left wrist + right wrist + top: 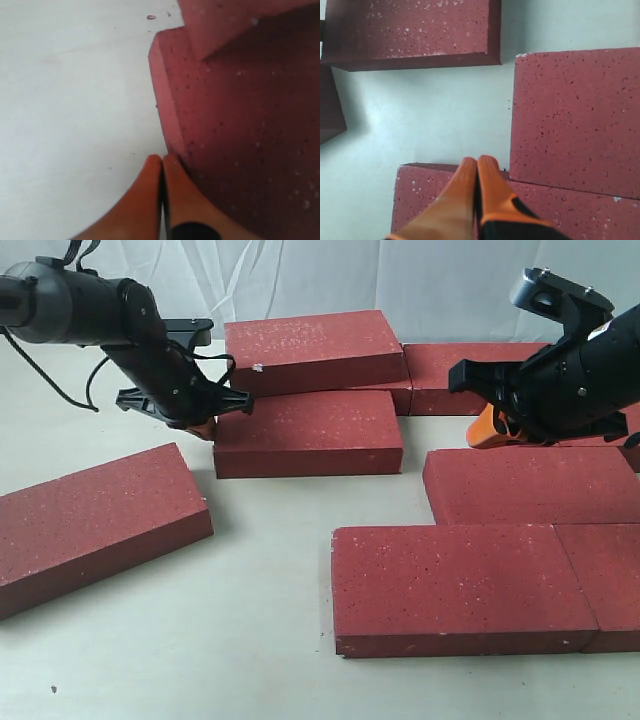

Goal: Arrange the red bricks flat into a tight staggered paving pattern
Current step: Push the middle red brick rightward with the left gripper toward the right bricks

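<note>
Several flat, rectangular, gritty dark red bricks [460,590] with pale specks lie on a pale off-white counter [260,660], with a white cloth backdrop [300,275] behind them. Nearest the exterior camera, the front brick sits flat with a corner brick [610,585] butted against its right end. A second-row brick [530,485] touches their far side, offset to the right so the joints are staggered. A back brick [470,370] lies farther off, apart from that row. In the centre, the middle brick [308,435] lies flat on its own. The chipped brick [312,348], marked by a small white nick on its front edge, rests partly on top of the middle brick's far side, overlapping it rather than lying on the counter. Well to the left, an angled brick [95,525] lies flat but skewed, apart from all the others. The left gripper [161,160] is low at the left end of the middle brick. Its orange fingers [180,200] are clenched together with nothing between them, and one tip touches the brick's corner. The right gripper [476,162] is also clenched and empty. Its orange fingers [490,185] are pressed side by side above the left end of the second-row brick, near the gap before the middle brick. They do not touch that brick's surface.
</note>
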